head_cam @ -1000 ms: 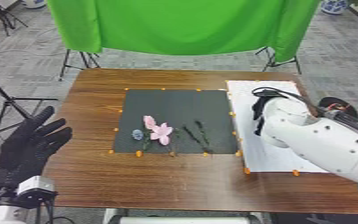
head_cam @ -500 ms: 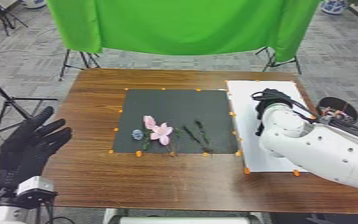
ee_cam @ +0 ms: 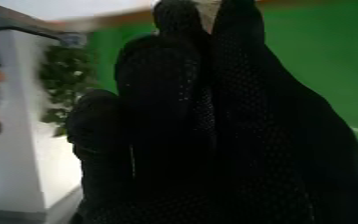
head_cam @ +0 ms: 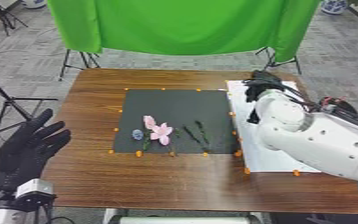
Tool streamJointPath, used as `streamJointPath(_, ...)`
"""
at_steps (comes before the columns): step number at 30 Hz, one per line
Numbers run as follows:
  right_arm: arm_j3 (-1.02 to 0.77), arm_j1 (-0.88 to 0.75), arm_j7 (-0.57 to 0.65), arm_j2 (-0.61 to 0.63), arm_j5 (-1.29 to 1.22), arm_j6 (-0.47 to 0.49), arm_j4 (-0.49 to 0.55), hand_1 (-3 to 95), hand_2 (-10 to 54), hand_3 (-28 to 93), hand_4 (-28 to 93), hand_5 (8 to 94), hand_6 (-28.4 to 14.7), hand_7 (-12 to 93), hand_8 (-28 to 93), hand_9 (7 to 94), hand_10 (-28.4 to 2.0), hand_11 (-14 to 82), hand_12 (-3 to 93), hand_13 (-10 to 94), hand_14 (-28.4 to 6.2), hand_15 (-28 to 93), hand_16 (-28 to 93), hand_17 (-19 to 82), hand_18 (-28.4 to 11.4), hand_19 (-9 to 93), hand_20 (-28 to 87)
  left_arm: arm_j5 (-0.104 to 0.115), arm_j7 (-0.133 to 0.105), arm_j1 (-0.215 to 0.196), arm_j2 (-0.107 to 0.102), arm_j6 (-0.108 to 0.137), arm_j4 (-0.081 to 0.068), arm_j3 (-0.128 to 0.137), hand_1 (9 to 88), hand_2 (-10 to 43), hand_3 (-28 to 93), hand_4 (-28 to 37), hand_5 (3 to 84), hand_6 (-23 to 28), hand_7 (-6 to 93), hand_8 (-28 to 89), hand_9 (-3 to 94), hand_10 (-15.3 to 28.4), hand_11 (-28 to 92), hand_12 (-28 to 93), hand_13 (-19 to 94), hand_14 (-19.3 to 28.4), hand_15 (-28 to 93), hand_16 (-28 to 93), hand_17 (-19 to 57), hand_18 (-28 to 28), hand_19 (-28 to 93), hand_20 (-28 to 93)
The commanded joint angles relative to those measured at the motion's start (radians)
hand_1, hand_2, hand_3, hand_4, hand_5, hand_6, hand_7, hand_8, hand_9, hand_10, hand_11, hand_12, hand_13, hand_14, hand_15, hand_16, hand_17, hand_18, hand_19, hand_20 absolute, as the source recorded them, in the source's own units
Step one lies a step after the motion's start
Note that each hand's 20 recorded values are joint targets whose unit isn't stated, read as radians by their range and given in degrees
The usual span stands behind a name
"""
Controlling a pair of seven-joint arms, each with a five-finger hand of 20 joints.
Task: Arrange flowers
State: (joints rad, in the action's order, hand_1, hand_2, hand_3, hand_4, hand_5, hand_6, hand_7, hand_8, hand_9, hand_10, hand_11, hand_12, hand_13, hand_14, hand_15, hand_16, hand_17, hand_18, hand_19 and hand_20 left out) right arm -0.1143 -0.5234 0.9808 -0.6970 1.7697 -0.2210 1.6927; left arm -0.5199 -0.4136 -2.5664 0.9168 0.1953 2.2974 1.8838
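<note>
In the head view, my right hand (head_cam: 262, 82) is over the far end of the white sheet (head_cam: 264, 157), to the right of the dark mat. Its black glove (ee_cam: 220, 115) also appears in the right wrist view, with the fingers curled and close together. My left hand (head_cam: 24, 150) is beside the table's left edge, fingers spread and open. On the dark mat (head_cam: 175, 102) lie a pink flower (head_cam: 161, 132), a smaller pink bloom (head_cam: 149, 121), a bluish flower head (head_cam: 137, 134) and dark green stems (head_cam: 199, 135).
The brown wooden table (head_cam: 175, 185) carries the mat and sheet, with small orange pieces along their edges. A green cloth (head_cam: 184, 25) hangs behind the table on stands. A dark round object (head_cam: 335, 104) is beyond the right arm.
My right hand has moved a little farther toward the table's far edge, and its arm has shifted slightly left. The left hand and the flowers stay nearly the same.
</note>
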Motion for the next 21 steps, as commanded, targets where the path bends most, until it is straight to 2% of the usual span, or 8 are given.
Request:
streamJointPath(1,-0.022,0.016,-0.072,-0.150,0.016,0.028,0.064,59.1,-9.5,74,-28,80.8,-0.7,23,7,91.9,-7.9,10.3,30.9,87,-1.6,62,16,57,-14.7,93,26,0.017,-0.020,-0.031,-0.016,0.020,0.013,0.013,29.2,5.8,62,-19.3,37.4,9.9,6.8,-6,33.3,20.5,26,12,22,28.4,55,-11,-5.9,28.4,54,4)
streamJointPath(2,-0.021,0.009,-0.084,-0.168,0.017,0.040,0.068,59.1,-9.5,74,-28,80.8,-0.7,23,7,91.9,-7.9,10.4,31.0,87,-1.6,62,17,57,-14.7,93,26,0.016,-0.022,-0.035,-0.016,0.020,0.014,0.014,29.2,5.8,62,-19.3,37.4,10.0,6.7,-6,33.3,20.5,26,12,22,28.4,55,-11,-5.9,28.4,54,4)
streamJointPath(6,0.005,-0.006,-0.109,-0.232,0.014,0.054,0.080,59.1,-9.5,74,-28,80.9,-0.7,22,8,91.8,-8.0,10.5,31.0,87,-1.7,62,17,57,-14.7,93,27,0.042,-0.054,-0.046,-0.055,0.034,0.012,0.009,29.2,5.9,62,-19.4,37.4,10.0,6.8,-6,33.3,20.5,26,12,22,28.4,55,-11,-5.9,28.4,54,4)
streamJointPath(10,0.020,-0.032,-0.108,-0.276,0.015,0.059,0.091,59.0,-9.5,75,-28,80.9,-0.7,22,8,91.8,-8.0,10.4,30.9,86,-1.7,62,17,57,-14.6,93,27,0.021,-0.020,-0.029,-0.030,0.022,0.011,0.013,29.2,5.9,62,-19.5,37.4,10.0,6.7,-6,33.4,20.5,26,12,22,28.4,55,-11,-5.9,28.4,54,4)
streamJointPath(13,0.041,-0.044,-0.105,-0.304,0.017,0.058,0.090,59.1,-9.5,75,-28,80.9,-0.7,22,8,91.8,-8.0,10.4,31.0,86,-1.6,62,17,57,-14.6,93,27,0.014,-0.008,-0.028,-0.017,0.020,0.012,0.015,29.2,5.9,62,-19.4,37.5,9.9,6.7,-6,33.3,20.5,26,12,22,28.4,55,-11,-5.9,28.4,54,4)
streamJointPath(17,0.054,-0.061,-0.096,-0.336,0.013,0.044,0.079,59.0,-9.5,75,-28,80.9,-0.6,22,8,91.8,-7.9,10.4,30.9,86,-1.7,62,17,57,-14.7,93,27,0.020,-0.014,-0.026,-0.028,0.023,0.009,0.006,29.2,5.9,62,-19.4,37.4,9.9,6.8,-6,33.4,20.6,26,12,22,28.4,55,-11,-5.9,28.4,54,4)
streamJointPath(18,0.058,-0.061,-0.094,-0.343,0.012,0.042,0.074,59.0,-9.5,75,-28,80.8,-0.6,22,8,91.7,-7.9,10.5,31.0,86,-1.7,62,17,57,-14.7,93,27,0.009,0.001,-0.018,-0.016,0.010,0.007,0.007,29.2,5.9,62,-19.4,37.4,9.9,6.8,-6,33.4,20.6,26,12,22,28.4,55,-11,-5.9,28.4,54,4)
streamJointPath(21,0.062,-0.063,-0.090,-0.367,0.011,0.042,0.056,59.0,-9.5,75,-28,80.7,-0.6,22,8,91.7,-8.0,10.4,31.0,86,-1.9,62,17,57,-14.7,93,27,0.001,0.016,-0.003,-0.007,0.006,0.005,0.006,29.2,5.9,62,-19.4,37.5,10.0,6.8,-6,33.4,20.5,26,12,22,28.4,55,-11,-5.9,28.4,54,4)
